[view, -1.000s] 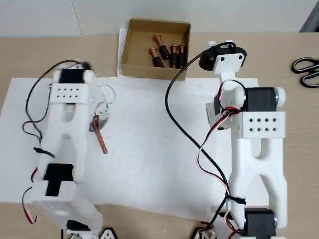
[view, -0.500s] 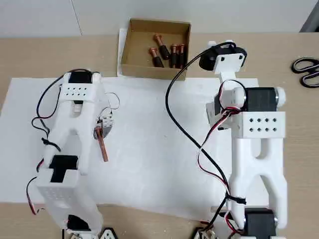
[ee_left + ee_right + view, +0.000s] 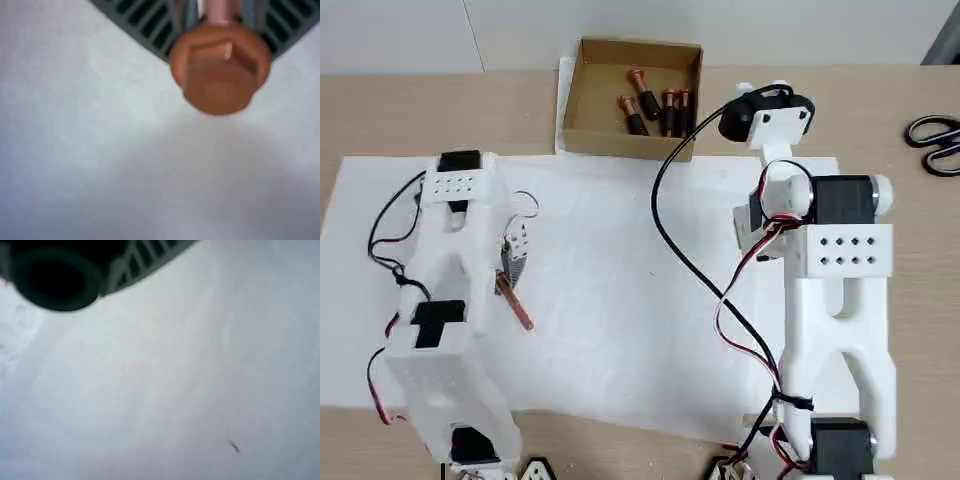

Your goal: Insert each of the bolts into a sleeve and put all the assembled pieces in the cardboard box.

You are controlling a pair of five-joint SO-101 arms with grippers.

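Bolt (image 3: 518, 303), copper-coloured, is clamped by its shank in my left gripper (image 3: 509, 278). It is tilted over the white paper (image 3: 620, 330) on that arm's side of the table, and its head faces the wrist camera. My right gripper (image 3: 85, 255) is closed on a black sleeve (image 3: 55, 282), whose open end looks into its own camera, above the same sheet. Several assembled pieces (image 3: 656, 102) lie in the cardboard box (image 3: 620, 143) at the paper's far edge. Scissors (image 3: 935, 140) rest on the bare table beyond the right arm.
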